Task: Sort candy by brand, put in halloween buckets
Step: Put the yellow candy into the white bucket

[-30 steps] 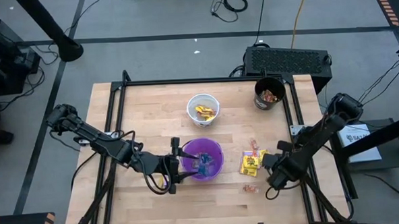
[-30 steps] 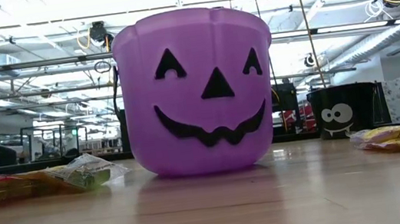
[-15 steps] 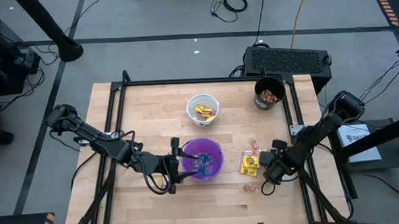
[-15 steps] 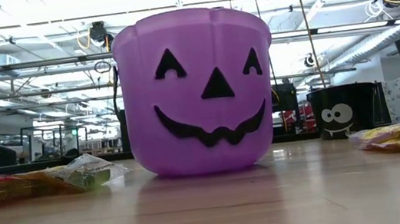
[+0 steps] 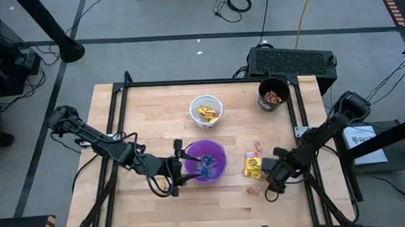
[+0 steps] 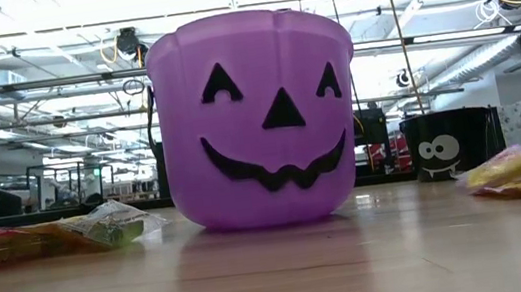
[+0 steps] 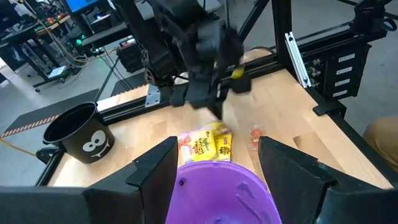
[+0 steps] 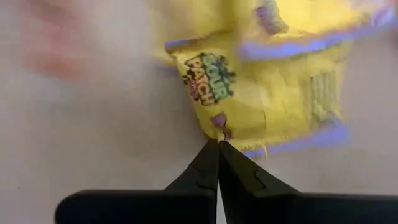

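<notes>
- On the table's (image 5: 154, 102) left side, the left gripper (image 5: 179, 168) hangs with fingers partly open and nothing held, just beside the left wall of the purple bucket (image 5: 206, 160); its wrist view looks over that bucket's rim.
- Buckets counted: three; purple near the front centre with blue-wrapped pieces inside; white bucket (image 5: 206, 109) behind it holding yellow packets; black bucket (image 5: 273, 94) at the far right corner holding orange-red pieces.
- Loose candy lies right of the purple bucket: a cluster of yellow packets (image 5: 253, 166), exact number not clear; one orange-pink piece (image 5: 256, 147) behind it; one small pink piece (image 5: 252, 191) nearer the front edge.
- Right gripper (image 5: 268, 169) sits at the right edge of the yellow cluster; in its wrist view the fingertips are pressed together at the hem of a yellow packet (image 8: 261, 93); whether film is caught between them I cannot tell.
- Handling judgement: packets appear light, soft and crinkly with slick film; likely to slip or bring a neighbour along; best pinched at a crimped end seam rather than the flat face.
</notes>
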